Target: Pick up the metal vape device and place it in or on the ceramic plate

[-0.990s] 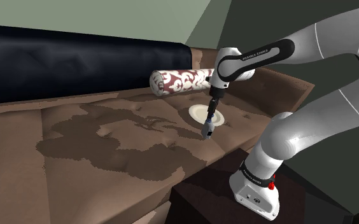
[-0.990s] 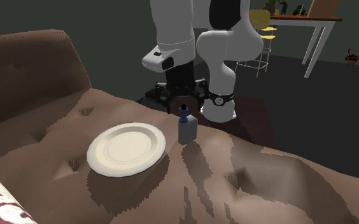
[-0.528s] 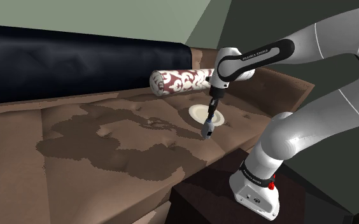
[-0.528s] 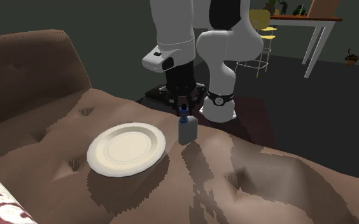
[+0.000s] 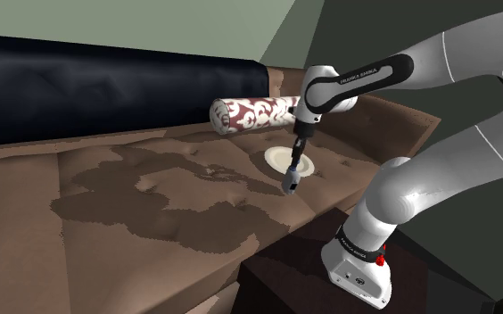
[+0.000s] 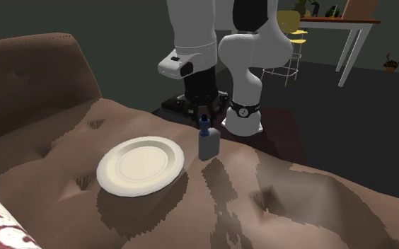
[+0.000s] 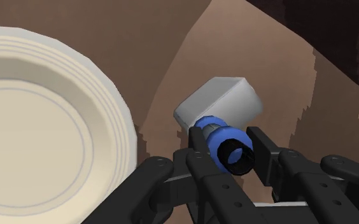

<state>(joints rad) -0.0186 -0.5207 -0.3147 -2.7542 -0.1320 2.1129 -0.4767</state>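
Vape device stood upright on the sofa, its blue neck clasped between the narrowed jaws of the gripper; the plate lay just beside them.

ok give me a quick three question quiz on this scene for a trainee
1. True or false: the vape device lies on the plate.
2. The claw is at the vape device's: a) grey body b) blue neck c) base.
3. Which patterned thing lies beyond the plate in the shoulder view?
Key: 1 false, it stands beside it; 2 b; 3 the red-and-white bolster.
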